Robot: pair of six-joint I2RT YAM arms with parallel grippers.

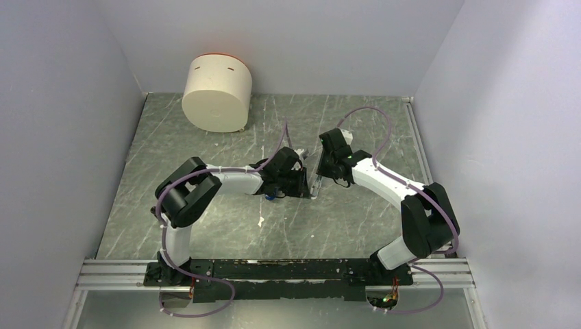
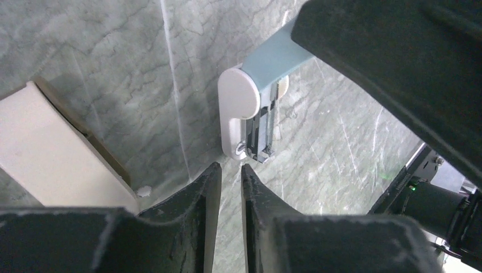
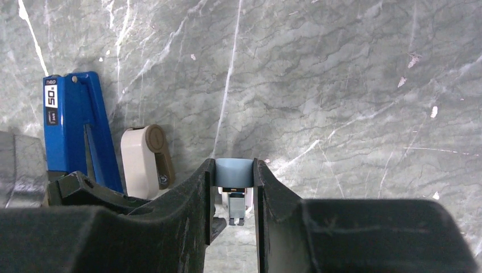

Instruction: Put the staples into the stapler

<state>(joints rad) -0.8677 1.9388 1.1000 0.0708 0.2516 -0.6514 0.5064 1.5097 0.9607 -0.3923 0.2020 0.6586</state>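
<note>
A glossy bright-blue plastic wedge with a white label sits on the grey, veined, stone-look table [image 3: 341,85], just beside a rounded cream-and-tan oblong [image 3: 142,162]. Near it, the right gripper [image 3: 234,170] is clamped on the stapler, a pale-blue piece [image 2: 273,57] with a silvery metal channel. The left gripper [image 2: 230,176] has its black fingers narrowly apart, holding nothing.

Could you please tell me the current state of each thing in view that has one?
Pale-blue oblong plastic stapler: clamped by the right gripper, silver metal channel exposed.
Right gripper: shut on that stapler.
Left gripper: jaws barely apart, empty.
Bright blue wedge with a white label: lying on the table, ungripped.
Tan oblong piece with a brown round end: lying beside the bright blue wedge, ungripped.
</note>
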